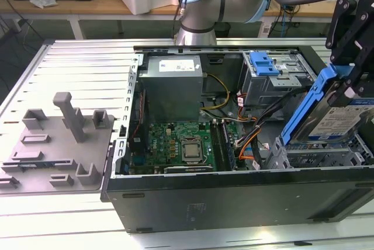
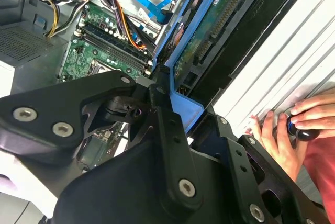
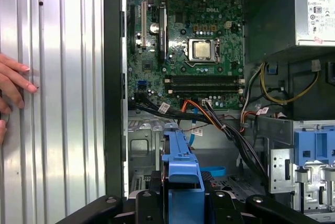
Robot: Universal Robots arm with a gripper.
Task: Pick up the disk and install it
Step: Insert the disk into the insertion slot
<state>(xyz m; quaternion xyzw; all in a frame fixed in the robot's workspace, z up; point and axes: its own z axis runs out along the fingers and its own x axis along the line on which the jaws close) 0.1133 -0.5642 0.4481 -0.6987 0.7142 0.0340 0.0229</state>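
My jaws are opening around the disk: in both wrist views the blue carrier sits between my black fingers (image 2: 162, 124), and the gripper (image 3: 180, 205) shows no clear gap around it yet. In the exterior view, with the middle of the open case (image 1: 234, 197) as the dial's centre, the gripper (image 1: 347, 83) and the disk (image 1: 333, 121) hang at three o'clock. The disk is tilted, label up, with its high end toward two o'clock and its low end toward eight. That low edge is at the grey bay (image 1: 315, 155) in the case's corner, and I cannot tell whether the two touch. In the second wrist view the disk (image 2: 209, 30) shows its green underside and connector, framed by the carrier. In the first wrist view the carrier (image 3: 180, 158) points into the case toward the cables (image 3: 220, 124) and the board (image 3: 188, 41). On the exterior dial the board (image 1: 181, 142) lies at nine o'clock, the power supply (image 1: 172, 80) at ten, and the cage (image 1: 274, 80) with its blue latch (image 1: 263, 63) at twelve. Far out at nine o'clock a grey fixture (image 1: 58, 145) rests on the ribbed table (image 1: 82, 69). A person's hand (image 2: 285, 140) lies on the table just outside the case wall, its fingers around a small dark knob (image 2: 301, 132); the first wrist view shows the hand (image 3: 13, 85) flat on the ribs.
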